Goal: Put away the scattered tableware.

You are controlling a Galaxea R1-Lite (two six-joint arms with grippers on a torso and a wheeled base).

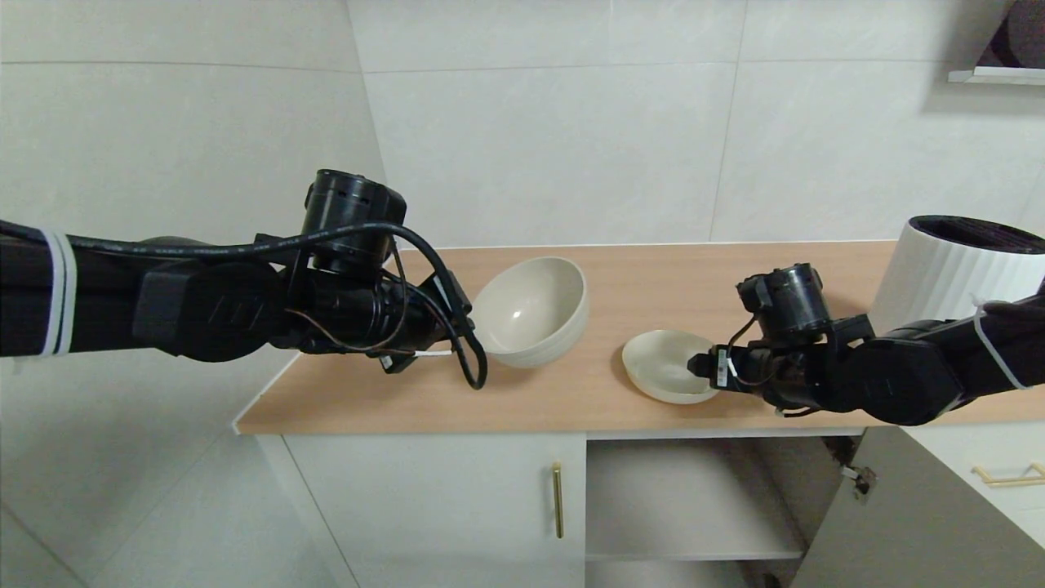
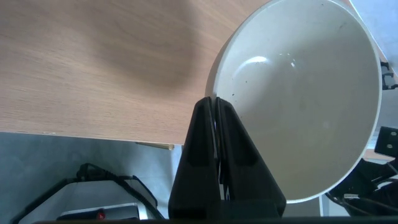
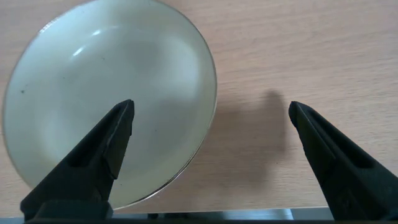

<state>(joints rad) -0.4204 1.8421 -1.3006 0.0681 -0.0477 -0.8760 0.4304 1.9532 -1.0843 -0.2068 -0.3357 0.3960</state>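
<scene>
Currently, your right tool (image 3: 210,107): spread, straddling the rim of the plate (image 3: 93,81); left tool (image 2: 214,102): pinching the rim of the bowl (image 2: 305,93).

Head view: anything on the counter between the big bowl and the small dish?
Nothing: only bare wooden counter separates big bowl and small dish, per the head view.

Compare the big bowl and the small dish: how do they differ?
The big bowl is deep; the small dish is shallow. The bowl is tilted, the dish lies flat on the counter. The left gripper is shut on the bowl's rim; the open right gripper only straddles the dish's edge. Both are pale and empty.
</scene>
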